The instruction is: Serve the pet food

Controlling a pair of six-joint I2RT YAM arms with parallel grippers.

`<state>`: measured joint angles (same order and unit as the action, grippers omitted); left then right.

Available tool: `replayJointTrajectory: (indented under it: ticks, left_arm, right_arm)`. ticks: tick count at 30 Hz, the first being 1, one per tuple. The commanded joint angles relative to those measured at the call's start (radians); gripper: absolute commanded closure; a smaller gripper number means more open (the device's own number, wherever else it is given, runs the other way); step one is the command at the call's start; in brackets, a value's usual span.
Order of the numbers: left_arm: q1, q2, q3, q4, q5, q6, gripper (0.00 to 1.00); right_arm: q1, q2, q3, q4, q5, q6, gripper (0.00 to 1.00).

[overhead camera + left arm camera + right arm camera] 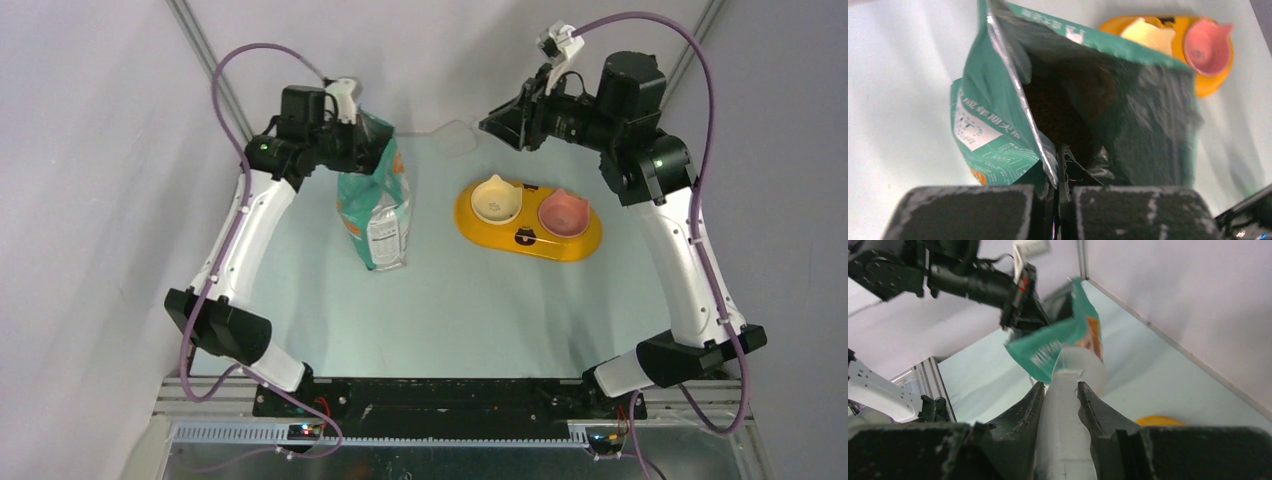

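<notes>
1. The left claw point(1060, 200) is pinching the torn rim of the bag point(378, 205), jaws nearly together on it. It's holding the bag upright on the table point(450, 310) with the mouth pulled open.
2. The kibble point(1055, 107) is sitting down inside the bag as a dark brown heap. I'm not seeing any in the feeder point(527, 240) yet. The cream bowl point(497, 200) and pink bowl point(563, 212) are both looking empty from above.
3. The right claw point(1060, 390) is clamping the handle of the clear scoop point(1079, 364). It's hovering in the air behind the feeder, off to the bag's right and apart from it.
4. So I'm reading this as the scooping step, only just starting. The scoop is pointing toward the bag but isn't in it.
5. Next move, I'm guessing: the right arm swings the scoop across and tips it down into that narrow-ish mouth while the left holds the rim open. The bag's soft, so a clumsy entry could be folding the mouth shut or pushing the whole thing over.
</notes>
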<state>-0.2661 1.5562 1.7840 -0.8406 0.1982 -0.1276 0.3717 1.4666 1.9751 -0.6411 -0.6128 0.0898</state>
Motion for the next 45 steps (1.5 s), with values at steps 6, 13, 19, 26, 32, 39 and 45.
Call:
replayJointTrajectory:
  ticks: [6, 13, 19, 26, 32, 39, 45]
  left_arm:
    - [-0.252, -0.065, 0.019, 0.088, 0.265, 0.164, 1.00]
    - [-0.270, -0.092, 0.013, 0.086, 0.264, 0.135, 1.00]
    - [-0.271, -0.090, 0.015, 0.075, 0.236, 0.141, 1.00]
    - [-0.271, -0.070, 0.035, 0.051, 0.191, 0.095, 0.68]
    - [-0.275, -0.054, 0.062, -0.125, 0.106, 0.196, 0.46]
    - [-0.295, -0.055, -0.031, -0.109, 0.192, 0.192, 0.54]
    - [-0.316, -0.003, -0.011, -0.052, 0.277, 0.110, 0.87]
  right_arm:
    - [0.098, 0.023, 0.058, 0.054, 0.088, 0.015, 1.00]
    - [0.103, 0.006, 0.005, 0.023, 0.130, -0.023, 1.00]
    - [0.139, -0.001, -0.050, -0.075, 0.187, -0.097, 1.00]
    - [0.198, -0.021, -0.068, -0.209, 0.416, -0.107, 1.00]
    - [0.201, -0.040, -0.109, -0.250, 0.461, -0.048, 1.00]
    - [0.247, -0.058, -0.216, -0.247, 0.529, -0.006, 1.00]
    - [0.280, -0.063, -0.341, -0.142, 0.641, 0.024, 1.00]
